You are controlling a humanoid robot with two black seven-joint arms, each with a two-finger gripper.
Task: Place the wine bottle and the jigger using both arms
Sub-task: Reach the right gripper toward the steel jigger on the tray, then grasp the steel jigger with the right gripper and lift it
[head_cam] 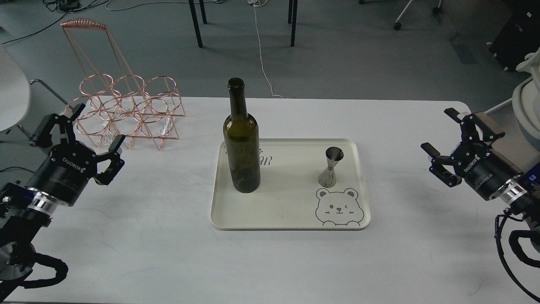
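Dark olive-green glass wine bottle (241,147) stands upright, uncorked, on the left half of the cream rectangular tray (219,202). Small steel hourglass-shaped jigger (330,166) stands upright at 3 o'clock from the bottle, just above the tray's printed bear face (337,207). Left gripper (90,131) fingers spread, empty, at 9 o'clock. Right gripper (443,135) fingers spread, empty, at 3 o'clock. Copper wire rack (124,110) at 10 o'clock.

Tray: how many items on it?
2. The bottle stands upright on the left part of the tray; the jigger stands upright on its right part, above the bear print. Nothing else visible on it.
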